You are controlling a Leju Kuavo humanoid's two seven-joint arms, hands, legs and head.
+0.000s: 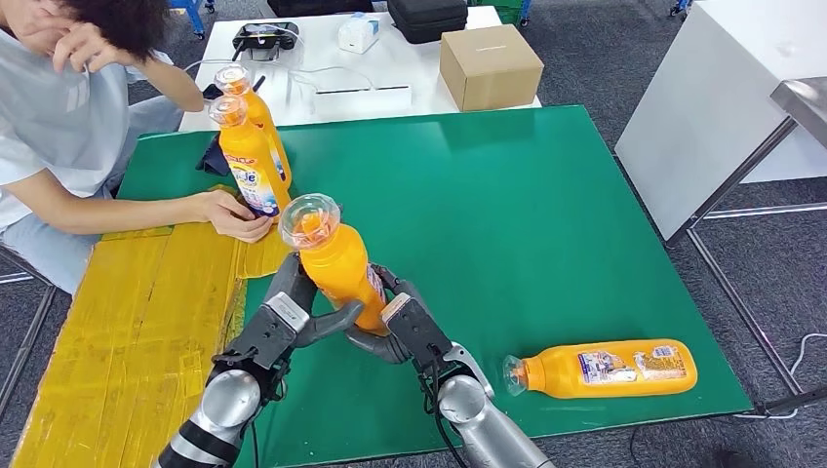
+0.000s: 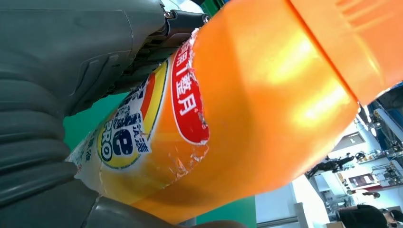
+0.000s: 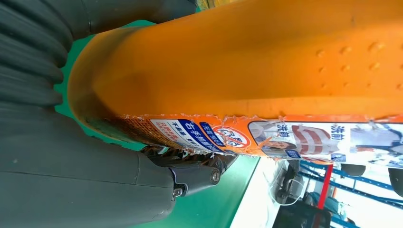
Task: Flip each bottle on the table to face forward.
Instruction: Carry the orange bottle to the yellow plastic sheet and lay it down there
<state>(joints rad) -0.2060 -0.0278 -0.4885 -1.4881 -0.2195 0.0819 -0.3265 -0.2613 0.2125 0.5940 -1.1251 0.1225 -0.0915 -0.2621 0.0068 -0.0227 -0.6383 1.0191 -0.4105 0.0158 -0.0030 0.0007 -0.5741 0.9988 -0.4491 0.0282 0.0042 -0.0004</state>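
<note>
Both silver arms rise from below and converge over the near part of the green table (image 1: 546,205). Our left hand (image 1: 293,317) and right hand (image 1: 405,327) clasp the base of the upright orange plastic bottle with a clear cap (image 1: 336,263) from opposite sides. A second orange bottle (image 1: 605,369) lies flat beside our right arm. A person's hand (image 1: 232,213) touches two standing bottles (image 1: 249,146).

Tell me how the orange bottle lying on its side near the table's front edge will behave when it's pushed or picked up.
The lying bottle has a rounded body, so it may roll toward the green table edge. Its glossy plastic and label look slippery. It looks full, so probably heavy; both hands, left hand and right hand, hold the upright bottle.
</note>
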